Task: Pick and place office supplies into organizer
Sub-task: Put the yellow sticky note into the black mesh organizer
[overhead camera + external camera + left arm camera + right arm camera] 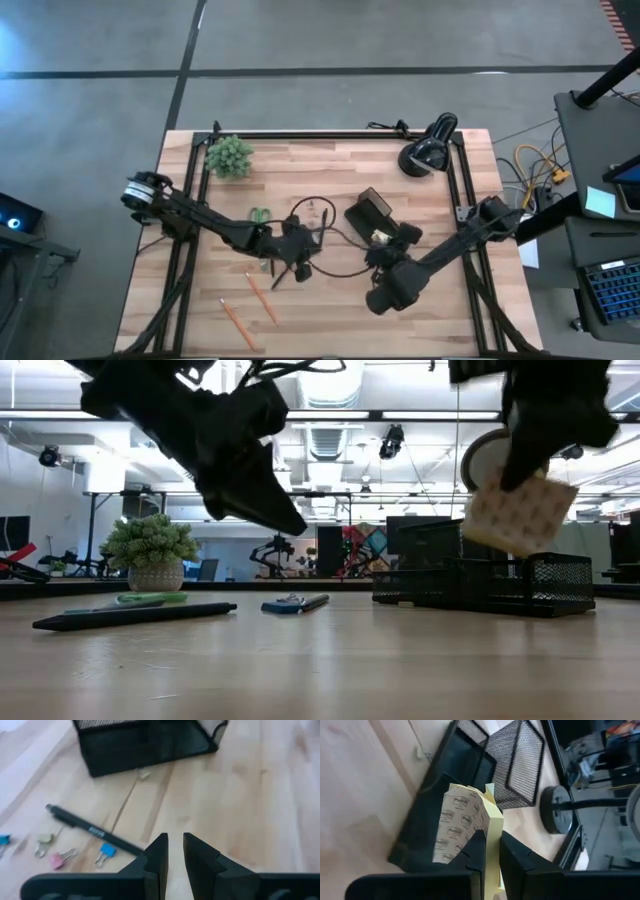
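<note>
The right gripper (490, 851) is pinching the sticky pad (462, 822) edgewise, jaws nearly shut on it, carrying it just above the organizer (450, 770); placing is in hand, and the next move is calling for lowering over a compartment, then releasing; farther off, the left gripper (172, 852) is hovering empty, nearly closed, near a pen (92, 829).

The lower left and lower right of the table (440, 330) in the high view lie mostly bare, save two orange pencils (250, 308) at lower left. The middle is crowded: the organizer (368, 215), the scissors (259, 214), a dark pen (133, 616) and both arms block passage there. Along the upper edge, the plant (229, 156) at left and the desk lamp (428, 148) at right leave bare wood between them.
</note>
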